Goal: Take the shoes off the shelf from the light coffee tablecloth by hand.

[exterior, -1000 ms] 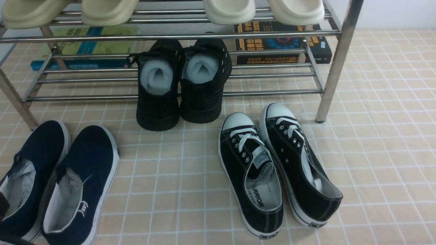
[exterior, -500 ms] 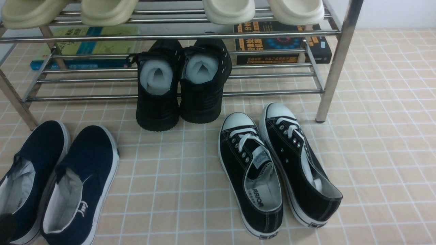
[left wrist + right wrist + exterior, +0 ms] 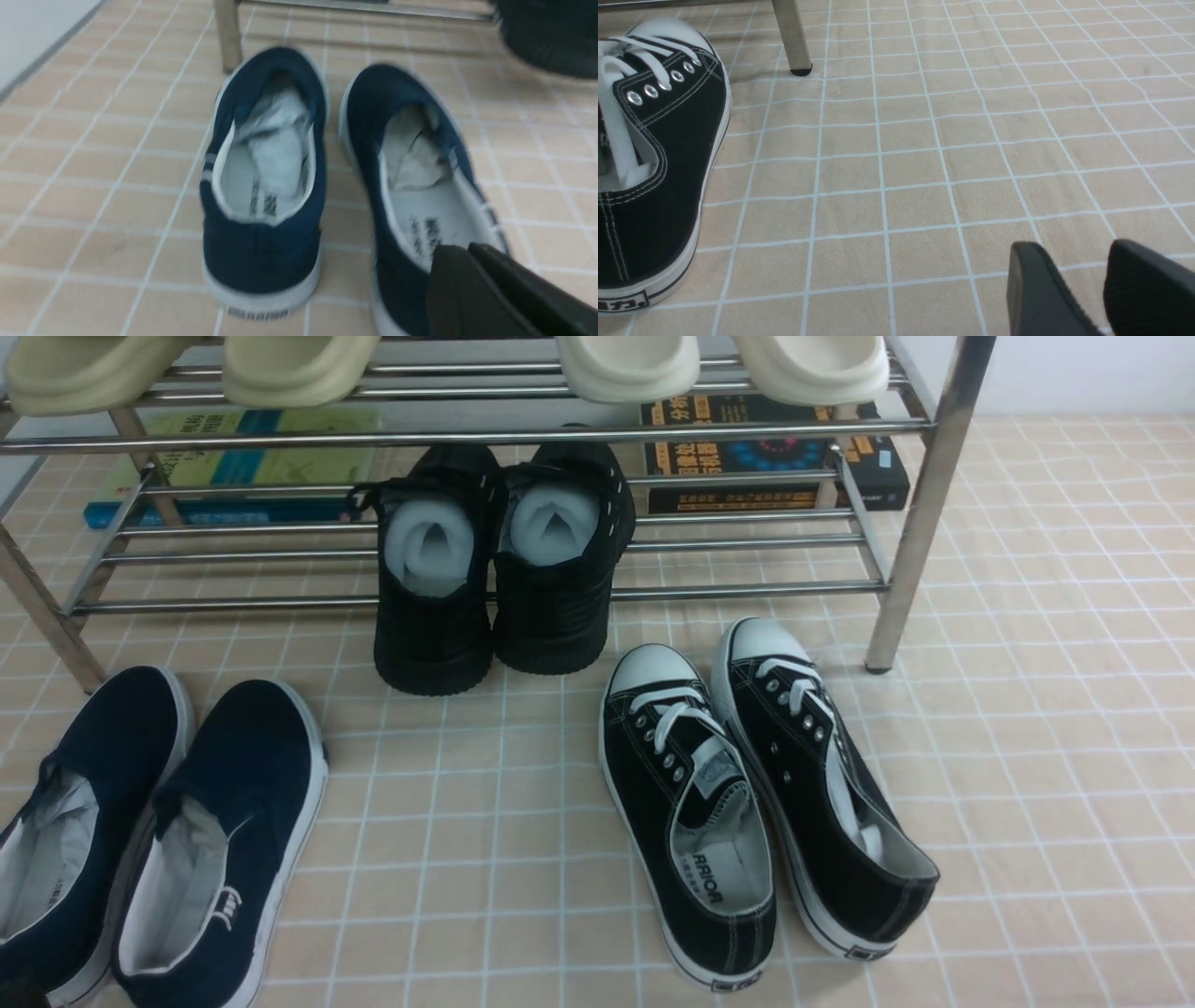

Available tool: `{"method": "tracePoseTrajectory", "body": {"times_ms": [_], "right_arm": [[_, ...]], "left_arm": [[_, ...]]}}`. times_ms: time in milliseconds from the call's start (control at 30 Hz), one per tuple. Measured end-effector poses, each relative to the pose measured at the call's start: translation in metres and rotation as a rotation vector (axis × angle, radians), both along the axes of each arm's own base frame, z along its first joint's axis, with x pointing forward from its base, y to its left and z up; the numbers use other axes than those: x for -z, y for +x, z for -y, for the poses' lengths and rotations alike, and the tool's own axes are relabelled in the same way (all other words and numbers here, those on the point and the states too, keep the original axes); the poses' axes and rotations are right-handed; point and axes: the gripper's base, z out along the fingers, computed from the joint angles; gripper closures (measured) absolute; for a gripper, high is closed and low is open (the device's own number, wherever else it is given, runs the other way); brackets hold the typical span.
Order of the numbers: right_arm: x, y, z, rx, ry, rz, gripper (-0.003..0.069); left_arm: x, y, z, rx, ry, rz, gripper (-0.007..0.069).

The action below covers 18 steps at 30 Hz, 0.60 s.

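Where the light coffee tablecloth [image 3: 1055, 756] lies bare to the right, open room runs beyond the shelf's [image 3: 910, 537] near right leg; navy slip-ons [image 3: 233, 784], white-soled and grey-lined, sit near left; the left gripper [image 3: 469, 252] is closed, the right [image 3: 1073, 252] partly open.

Seen in the front view, even, fairly bright light leaves soft shadows on the cloth [image 3: 448, 859] and a pale glint along the two o'clock rack leg [image 3: 924, 513]. The left wrist view is softly blurred all over; the right wrist view looks crisp, save its tool [image 3: 1080, 284], blurry towards four o'clock.
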Motion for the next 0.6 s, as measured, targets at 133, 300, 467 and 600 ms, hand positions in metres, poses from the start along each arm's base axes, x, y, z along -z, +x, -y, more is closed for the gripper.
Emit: {"method": "tracePoseTrajectory", "body": {"times_ms": [133, 300, 467, 600], "right_arm": [[0.0, 0.0, 0.0, 0.0, 0.0, 0.0, 0.0419], [0.0, 0.0, 0.0, 0.0, 0.0, 0.0, 0.0419], [0.0, 0.0, 0.0, 0.0, 0.0, 0.0, 0.0419], [0.0, 0.0, 0.0, 0.0, 0.0, 0.0, 0.0419]], "left_arm": [[0.0041, 0.0002, -0.0013, -0.021, -0.018, -0.006, 0.0581], [0.0041, 0.0002, -0.0016, -0.023, -0.016, -0.005, 0.0578], [0.0041, 0.0002, -0.0016, -0.023, -0.016, -0.005, 0.0572], [0.0044, 0.0002, -0.0016, -0.024, -0.016, -0.005, 0.0571]]}}
